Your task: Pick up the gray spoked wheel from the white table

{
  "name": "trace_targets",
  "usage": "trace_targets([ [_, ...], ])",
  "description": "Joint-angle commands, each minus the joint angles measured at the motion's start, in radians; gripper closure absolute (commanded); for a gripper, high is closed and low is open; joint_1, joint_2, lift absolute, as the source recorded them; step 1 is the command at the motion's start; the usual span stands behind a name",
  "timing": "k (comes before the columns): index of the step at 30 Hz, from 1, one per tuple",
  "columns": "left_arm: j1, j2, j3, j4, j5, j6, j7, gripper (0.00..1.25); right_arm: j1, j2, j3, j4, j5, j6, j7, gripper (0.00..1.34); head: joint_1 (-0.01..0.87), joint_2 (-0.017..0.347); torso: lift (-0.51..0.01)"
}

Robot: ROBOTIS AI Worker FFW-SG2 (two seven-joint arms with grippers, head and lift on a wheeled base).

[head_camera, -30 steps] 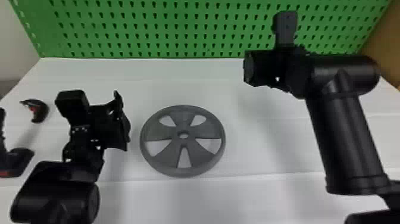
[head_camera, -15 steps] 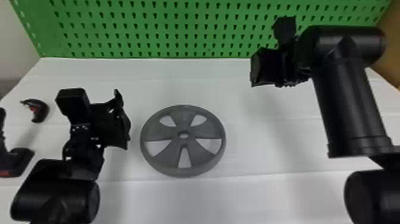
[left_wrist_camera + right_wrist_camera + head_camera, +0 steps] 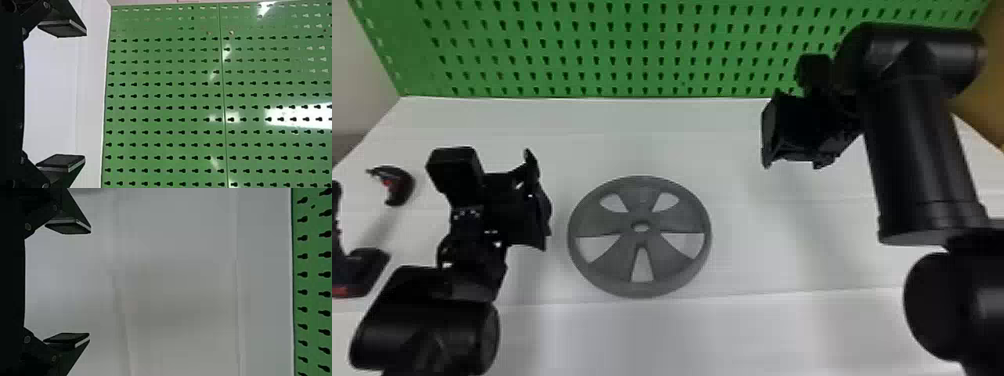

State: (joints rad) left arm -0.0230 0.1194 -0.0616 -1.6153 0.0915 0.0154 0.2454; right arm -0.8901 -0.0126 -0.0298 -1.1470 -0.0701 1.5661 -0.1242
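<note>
Gray spoked wheel (image 3: 628,242) lies flat on the white table (image 3: 732,335). To its left, the left gripper (image 3: 539,200) has its fingers spread wide; right gripper (image 3: 768,132), well apart from it toward the green pegboard (image 3: 632,52), is likewise open. A curved black-and-red tool (image 3: 401,187) lies farther left.

Bright green on the pegboard (image 3: 642,52), and it's dotted in neat rows of dark keyhole shapes, with white glare streaking it in the left wrist view! Below it, a white table (image 3: 642,340) crossed by faint gray lines, and there's the wheel (image 3: 604,220), plain gray, five broad spokes fanning out in a star with white between them. Black on the left gripper (image 3: 542,200), black on the right gripper (image 3: 768,135). Over left, a dark curved tool (image 3: 402,185) flashes red, and a black tool base (image 3: 369,265) sports a red patch!
</note>
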Motion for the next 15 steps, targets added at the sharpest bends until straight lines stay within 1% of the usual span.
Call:
trace_targets([
  [1, 0.000, 0.000, 0.000, 0.000, -0.001, 0.000, 0.000, 0.15, -0.010, 0.000, -0.019, 0.046, -0.030, 0.006, 0.000, 0.32, 0.765, 0.002, -0.096],
  [4, 0.000, 0.000, -0.001, 0.000, -0.001, 0.000, 0.000, 0.15, -0.023, 0.000, -0.025, 0.076, -0.040, 0.006, 0.000, 0.32, 0.765, 0.002, -0.096],
  [11, -0.002, 0.000, -0.001, 0.000, -0.001, 0.000, 0.000, 0.15, -0.041, 0.002, -0.047, 0.130, -0.034, 0.006, 0.000, 0.32, 0.765, 0.002, -0.096],
  [15, -0.002, 0.000, -0.003, 0.000, -0.002, 0.000, 0.000, 0.15, -0.044, 0.000, -0.039, 0.167, -0.063, 0.006, 0.000, 0.32, 0.765, 0.002, -0.096],
])
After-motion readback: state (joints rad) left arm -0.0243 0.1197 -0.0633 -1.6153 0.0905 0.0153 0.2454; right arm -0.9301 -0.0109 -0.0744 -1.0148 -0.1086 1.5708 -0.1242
